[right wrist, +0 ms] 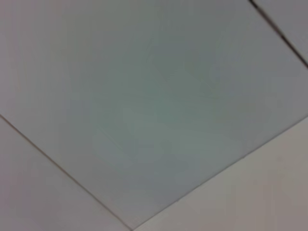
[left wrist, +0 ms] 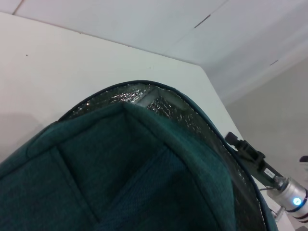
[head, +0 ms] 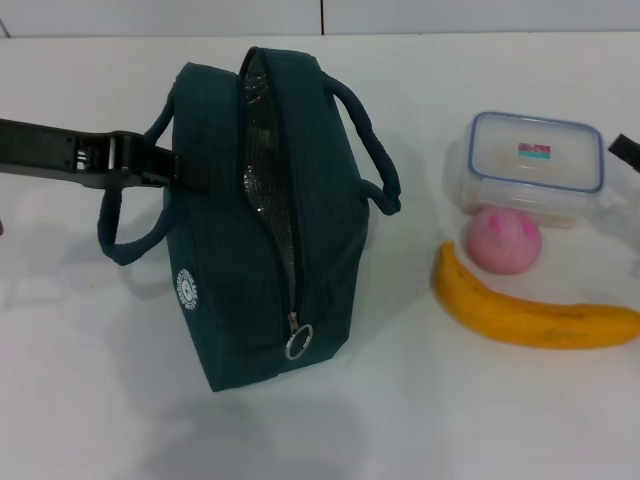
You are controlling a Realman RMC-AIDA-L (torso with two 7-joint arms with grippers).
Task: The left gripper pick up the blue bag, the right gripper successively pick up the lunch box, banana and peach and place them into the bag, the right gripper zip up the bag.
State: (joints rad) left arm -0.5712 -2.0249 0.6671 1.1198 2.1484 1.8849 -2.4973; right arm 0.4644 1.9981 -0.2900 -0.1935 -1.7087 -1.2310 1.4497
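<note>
The blue bag (head: 265, 220) stands on the white table with its zipper open and the silver lining showing; its ring pull (head: 299, 343) hangs at the near end. My left gripper (head: 165, 168) reaches in from the left and sits against the bag's left side by the handle. In the left wrist view the bag's rim (left wrist: 144, 144) fills the picture from very close. The lunch box (head: 535, 160), the peach (head: 502, 240) and the banana (head: 530, 312) lie to the right of the bag. Only a black piece of my right gripper (head: 626, 150) shows at the right edge.
The table's far edge meets a pale wall behind the bag. A black claw on an arm with a lit silver section (left wrist: 269, 175) shows beyond the bag in the left wrist view. The right wrist view shows only pale panels with seams.
</note>
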